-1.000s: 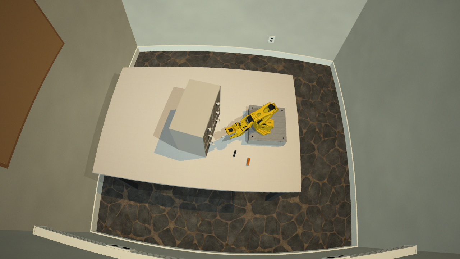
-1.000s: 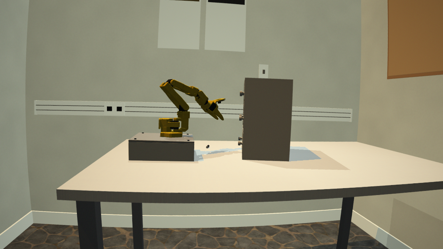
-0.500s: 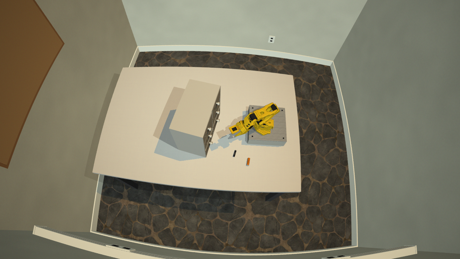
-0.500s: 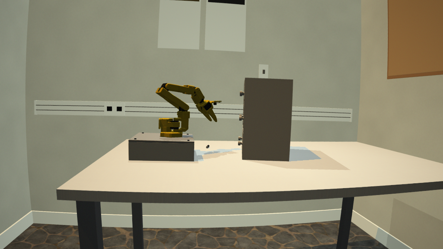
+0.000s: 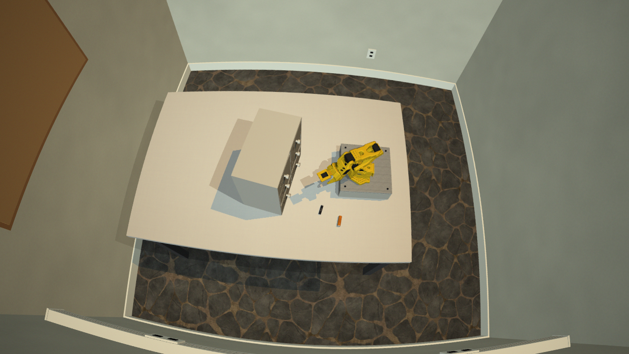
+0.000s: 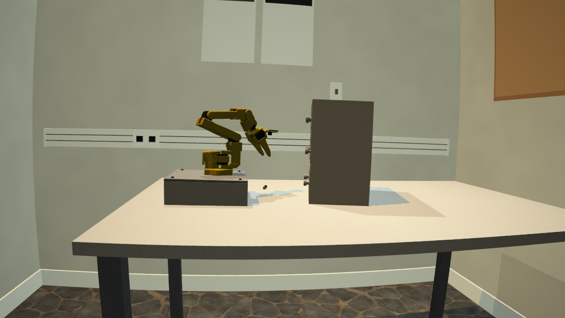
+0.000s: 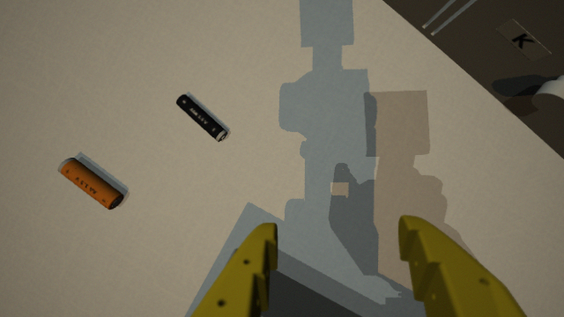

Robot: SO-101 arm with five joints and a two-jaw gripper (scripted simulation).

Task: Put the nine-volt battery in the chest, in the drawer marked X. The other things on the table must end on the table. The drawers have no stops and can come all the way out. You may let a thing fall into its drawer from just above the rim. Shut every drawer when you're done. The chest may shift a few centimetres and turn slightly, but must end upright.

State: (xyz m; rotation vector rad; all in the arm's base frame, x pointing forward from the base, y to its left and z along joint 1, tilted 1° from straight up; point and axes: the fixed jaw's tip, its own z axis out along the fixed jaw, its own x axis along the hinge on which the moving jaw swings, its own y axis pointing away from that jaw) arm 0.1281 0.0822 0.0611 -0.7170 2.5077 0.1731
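So the bench (image 5: 176, 176) (image 6: 276, 229) (image 7: 132, 66) is under the hand (image 5: 329, 181) (image 6: 265, 154) (image 7: 337, 222), and the chest (image 5: 268, 147) (image 6: 341, 154) (image 7: 485, 57) stands upright in front of it, not touching. The hand's partway open, nothing in it, up in the air. Orange AA battery (image 5: 339, 221) (image 7: 92, 183) lies below and left of it, with the smaller black battery (image 5: 320, 210) (image 6: 265, 187) (image 7: 202, 118) nearer. Nine-volt battery? Honestly can't tell where that is.

Lighting uneven, distortion present

Relative to the chest (image 5: 266, 147) (image 6: 340, 152) (image 7: 507, 57): shadows behind and before it; near side dim; desk (image 5: 188, 176) (image 6: 252, 225) (image 7: 132, 66) bright, edge bowed.
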